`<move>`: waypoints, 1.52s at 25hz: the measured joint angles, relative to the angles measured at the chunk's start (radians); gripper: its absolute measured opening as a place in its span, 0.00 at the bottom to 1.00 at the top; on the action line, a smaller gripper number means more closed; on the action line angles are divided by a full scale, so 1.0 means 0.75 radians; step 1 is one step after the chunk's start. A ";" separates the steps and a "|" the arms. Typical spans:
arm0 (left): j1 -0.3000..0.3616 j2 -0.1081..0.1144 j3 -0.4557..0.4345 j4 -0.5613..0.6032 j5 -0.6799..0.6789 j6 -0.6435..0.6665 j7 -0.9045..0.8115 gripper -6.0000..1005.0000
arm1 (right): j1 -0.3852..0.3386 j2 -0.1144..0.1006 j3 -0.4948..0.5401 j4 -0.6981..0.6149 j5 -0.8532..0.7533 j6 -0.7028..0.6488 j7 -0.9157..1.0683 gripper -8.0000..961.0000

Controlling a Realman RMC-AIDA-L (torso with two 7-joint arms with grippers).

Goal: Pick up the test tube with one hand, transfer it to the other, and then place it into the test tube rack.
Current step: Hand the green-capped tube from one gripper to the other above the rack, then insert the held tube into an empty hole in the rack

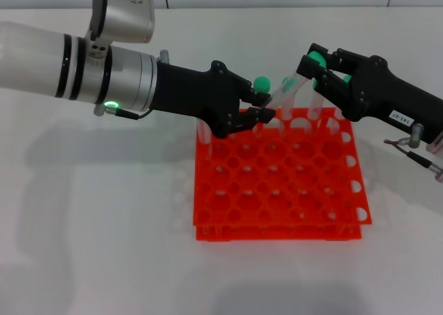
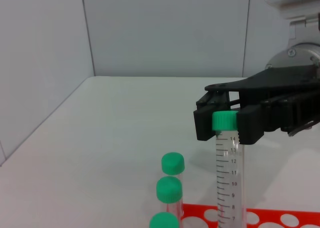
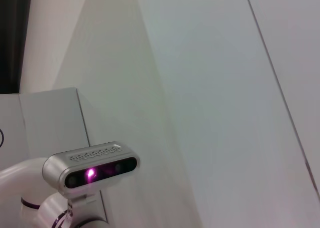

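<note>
We see the right hand [image 1: 316,67], on the slim black arm, clamped on the green cap of the test tube [image 2: 228,173]. In the left wrist view its two black fingers [image 2: 250,124] press the cap from either side, and the clear graduated body hangs straight down from them, its lower end reaching the level of the test tube rack [image 1: 280,183]. In the head view that hand sits above the rack's far right corner, with the tube beneath it slanting down toward the rack's back row.

The left hand [image 1: 257,112], on the thick silver-white arm with the green light, hovers over the rack's far edge, nearer the left side. Its fingers stand only narrowly apart and hold the lower end of the same tube between them; a green-capped tube [image 1: 261,84] stands just behind its tip. The held tube's cap lies apart from this hand, off to its right.

Three other green caps [image 2: 169,189] show in a line beside the held tube in the left wrist view. The orange-red rack rests on the white bench [image 1: 104,225].
</note>
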 joint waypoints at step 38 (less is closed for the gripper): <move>0.644 -0.002 0.183 1.401 -0.026 0.242 -1.042 0.87 | -0.061 -0.015 -0.033 -0.084 -0.013 -0.019 0.043 0.27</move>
